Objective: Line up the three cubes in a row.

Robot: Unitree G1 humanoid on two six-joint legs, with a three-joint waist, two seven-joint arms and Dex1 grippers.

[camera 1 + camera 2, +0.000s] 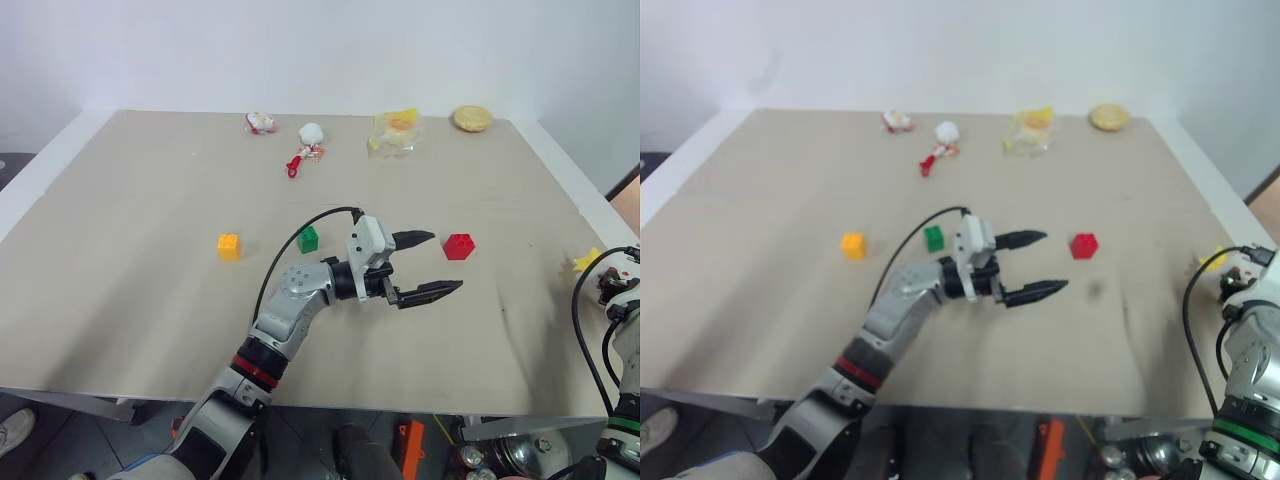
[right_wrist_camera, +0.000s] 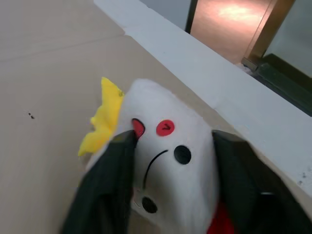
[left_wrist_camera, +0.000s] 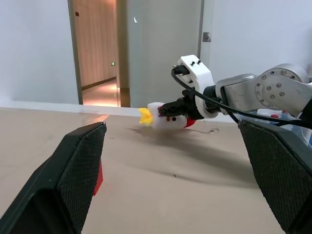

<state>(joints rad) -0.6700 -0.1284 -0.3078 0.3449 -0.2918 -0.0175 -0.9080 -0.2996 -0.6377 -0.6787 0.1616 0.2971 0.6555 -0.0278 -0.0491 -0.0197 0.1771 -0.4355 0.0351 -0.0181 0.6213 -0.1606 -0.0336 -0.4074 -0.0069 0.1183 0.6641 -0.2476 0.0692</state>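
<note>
Surface: tan table (image 1: 150, 330) with a white border, plain white wall behind; a doorway is showing past the table edge in the left wrist view.
Cubes: 3 are sitting apart across the middle of the table — yellow-orange cube (image 1: 229, 246) furthest to the robot's left, green cube (image 1: 308, 239) in the middle, red cube (image 1: 459, 246) to the right. They are lying roughly on 1 line, but the gap from green to red is looking much wider than the gap from yellow-orange to green.
Left gripper: left gripper (image 1: 427, 265) is hanging above the table between the green and red cubes, pointing toward the red one, fingers spread wide, carrying nothing.
Right gripper: right gripper (image 2: 168, 180) is sitting at the table's right edge with its fingers on either side of the plush chicken toy (image 2: 161, 170); I cannot tell whether it is gripping the toy or letting it go.
Far edge: several small toys and a round bun-like item (image 1: 471, 118) are lying along the back, well apart from the cubes.
Step in hand: as I judge it, the chicken is being parked off to the side while the left arm is hanging back, nearly still.
Next move: probably calling for the right gripper to reach over to the red cube, close on it, and bring it in nearer the green one.
</note>
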